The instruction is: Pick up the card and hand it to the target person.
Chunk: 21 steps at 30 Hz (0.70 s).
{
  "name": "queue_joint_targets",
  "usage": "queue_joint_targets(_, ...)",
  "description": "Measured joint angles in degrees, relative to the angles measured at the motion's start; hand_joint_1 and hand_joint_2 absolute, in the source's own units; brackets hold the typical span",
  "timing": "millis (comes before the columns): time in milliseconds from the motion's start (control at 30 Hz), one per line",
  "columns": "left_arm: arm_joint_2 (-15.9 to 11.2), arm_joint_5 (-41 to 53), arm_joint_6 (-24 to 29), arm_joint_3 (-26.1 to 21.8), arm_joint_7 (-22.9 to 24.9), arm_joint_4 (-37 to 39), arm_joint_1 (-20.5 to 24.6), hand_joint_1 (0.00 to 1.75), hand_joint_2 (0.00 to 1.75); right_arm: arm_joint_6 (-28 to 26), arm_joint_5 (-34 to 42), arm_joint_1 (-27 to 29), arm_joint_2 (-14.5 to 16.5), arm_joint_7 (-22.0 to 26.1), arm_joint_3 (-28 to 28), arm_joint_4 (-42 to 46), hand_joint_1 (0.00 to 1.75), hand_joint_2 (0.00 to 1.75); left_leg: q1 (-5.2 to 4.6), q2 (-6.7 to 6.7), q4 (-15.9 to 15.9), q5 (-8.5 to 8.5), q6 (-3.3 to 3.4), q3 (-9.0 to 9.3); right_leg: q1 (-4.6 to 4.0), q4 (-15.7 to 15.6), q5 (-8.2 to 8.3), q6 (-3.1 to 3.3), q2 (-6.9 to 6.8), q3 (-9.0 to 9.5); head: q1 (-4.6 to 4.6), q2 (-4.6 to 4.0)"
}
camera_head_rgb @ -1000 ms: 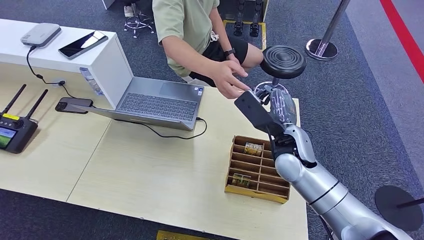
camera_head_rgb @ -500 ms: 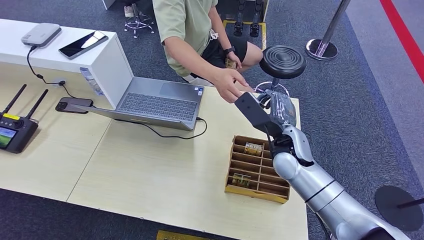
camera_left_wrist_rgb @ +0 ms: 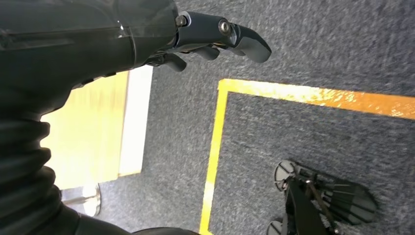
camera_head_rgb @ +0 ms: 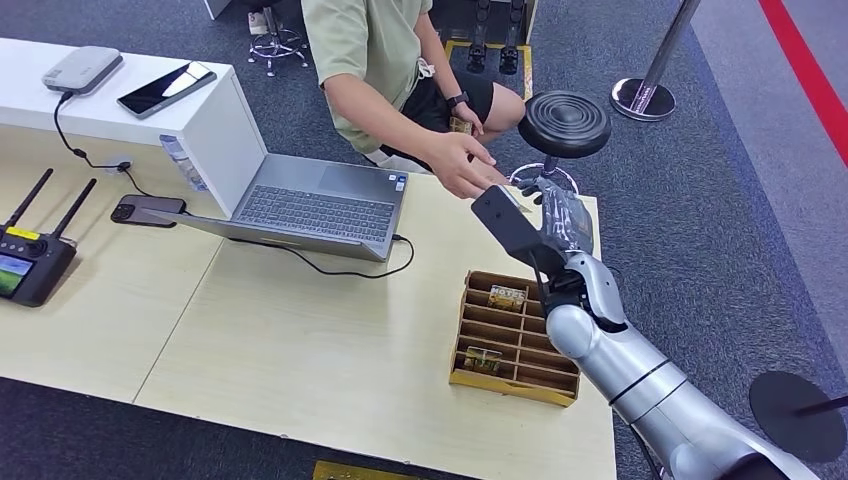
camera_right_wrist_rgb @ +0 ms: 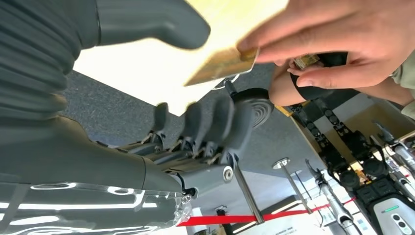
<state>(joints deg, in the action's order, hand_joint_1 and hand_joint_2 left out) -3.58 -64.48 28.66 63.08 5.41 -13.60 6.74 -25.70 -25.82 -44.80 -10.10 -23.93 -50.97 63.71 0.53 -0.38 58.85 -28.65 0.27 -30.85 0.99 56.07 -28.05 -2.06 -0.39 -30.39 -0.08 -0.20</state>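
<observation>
Now I am keeping my right hand steady, fingers apart, while the person's hand at 12 o'clock is pinching the card; no retreat until it clears.

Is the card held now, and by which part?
The person's hand pinches the card by its far end; the right hand has its fingers apart from it.

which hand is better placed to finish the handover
The right hand. It is raised at the table's far edge, right by the person's hand, whose fingers already pinch the card. The left hand hangs over the carpet.
</observation>
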Motion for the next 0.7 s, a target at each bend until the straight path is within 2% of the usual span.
queue_joint_targets(500,0.00,-1.52,0.05,0.04,0.54,0.00,-0.01,0.00,0.00,-0.59,1.40,0.01,0.00,1.37,0.00,-0.55,0.00,1.75,0.00,0.00,0.00,0.00,0.00,0.00,0.00,0.00,0.00,0.00,0.00,0.00,0.00,0.00)
queue_joint_targets(700,0.00,-2.23,0.12,0.04,0.65,0.00,-0.02,0.00,0.00,-0.92,8.09,0.71,0.12,5.21,0.09,0.50,0.00,1.75,0.00,0.01,0.00,0.00,0.00,0.03,0.00,0.00,0.00,0.00,0.01,0.00,0.00,0.00)
